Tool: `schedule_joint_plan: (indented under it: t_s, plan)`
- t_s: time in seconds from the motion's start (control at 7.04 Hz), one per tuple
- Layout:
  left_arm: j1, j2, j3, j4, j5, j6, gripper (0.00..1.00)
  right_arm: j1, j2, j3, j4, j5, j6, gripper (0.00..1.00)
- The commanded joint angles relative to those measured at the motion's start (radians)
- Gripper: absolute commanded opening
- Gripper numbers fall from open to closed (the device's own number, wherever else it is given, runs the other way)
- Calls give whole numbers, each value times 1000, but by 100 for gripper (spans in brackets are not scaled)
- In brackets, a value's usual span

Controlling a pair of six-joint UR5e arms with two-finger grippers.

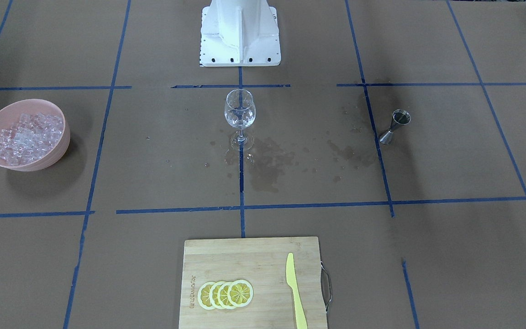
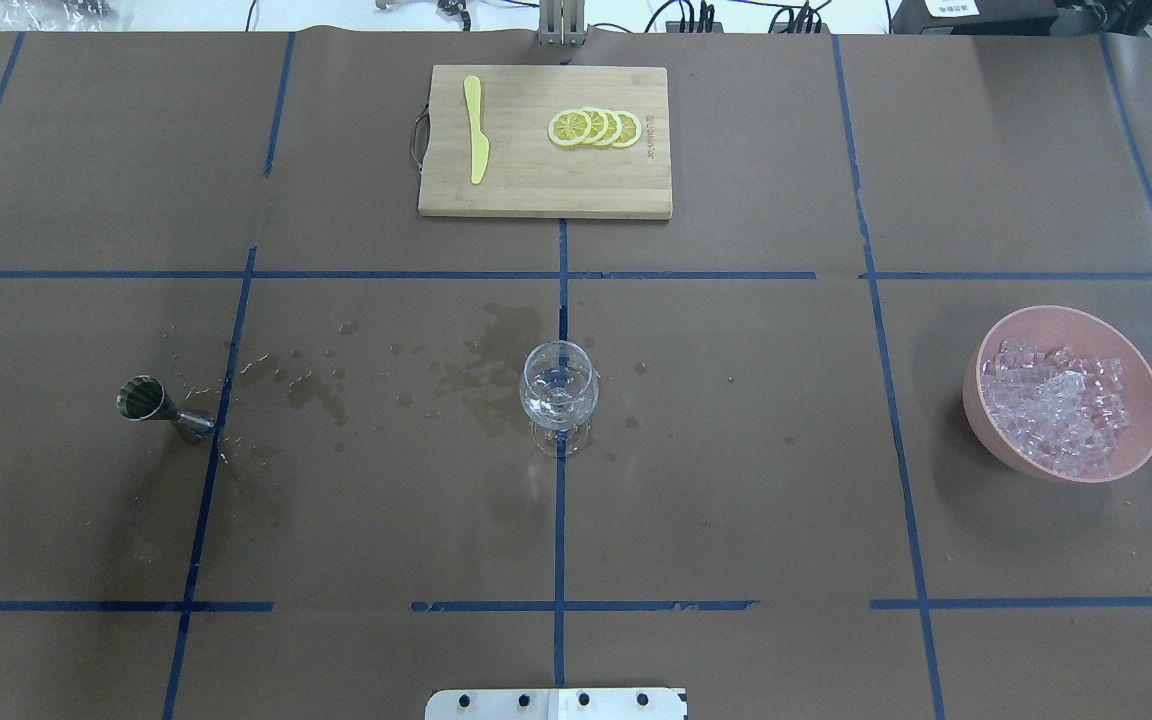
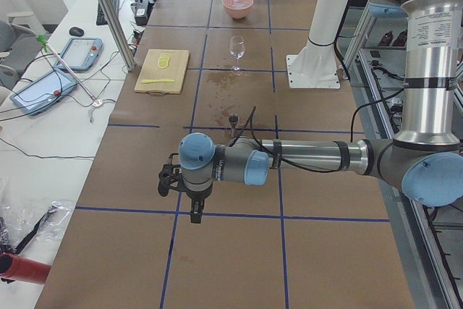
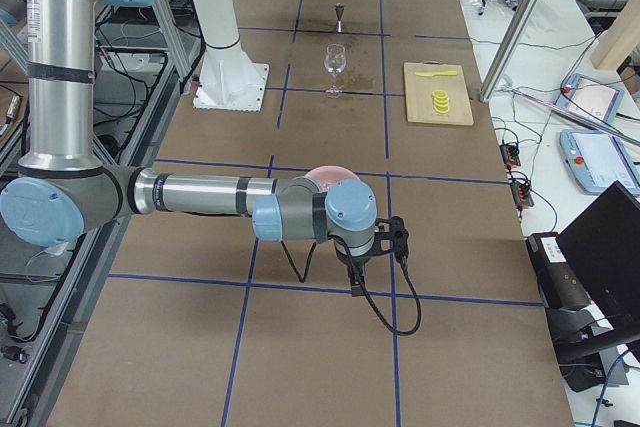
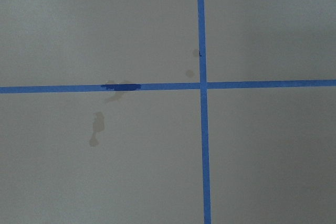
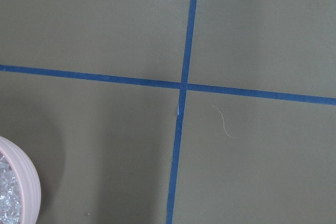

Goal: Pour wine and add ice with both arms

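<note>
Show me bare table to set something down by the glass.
Widest bare patch: between the wine glass and the pink bowl. Also free: squares flanking the cutting board. Between glass and jigger it is splashed; the board is crowded.

The glass (image 2: 558, 395) stands in the middle of the surface (image 2: 736, 450), with the jigger (image 2: 161, 408) to the robot's left, the bowl (image 2: 981, 420) of ice (image 2: 1061, 405) to its right, and beyond the glass the board (image 2: 536, 185) carrying the knife (image 2: 476, 140) and the lemon slices (image 2: 596, 127).

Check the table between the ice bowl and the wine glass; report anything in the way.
Nothing visible stands there. Between the ice in the pink bowl and the wine glass lies only taped paper. The jigger stands beyond the glass; the cutting board sits off that line.
</note>
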Motion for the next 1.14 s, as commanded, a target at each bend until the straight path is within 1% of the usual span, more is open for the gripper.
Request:
schedule_joint_plan:
  t_s: [0.0,0.14,0.28,0.57,0.71,0.85,0.99]
  plan:
    - [0,-2,-4,0,0,-2,100,0,-3,6,0,0,0,100]
    - [0,-6,-10,0,0,-2,100,0,-4,3,3,0,0,100]
    - [0,-15,-39,6,-2,-10,100,0,-5,3,3,0,0,100]
    - [3,-18,-158,5,-2,-10,100,0,-5,8,5,2,0,100]
    - [11,-31,-212,-18,-2,-10,100,0,-5,9,5,6,1,100]
    - [11,-35,-240,-110,-3,-10,100,2,-6,9,6,14,0,100]
    - [12,-35,-249,-168,-41,-10,100,2,-9,9,9,17,0,100]
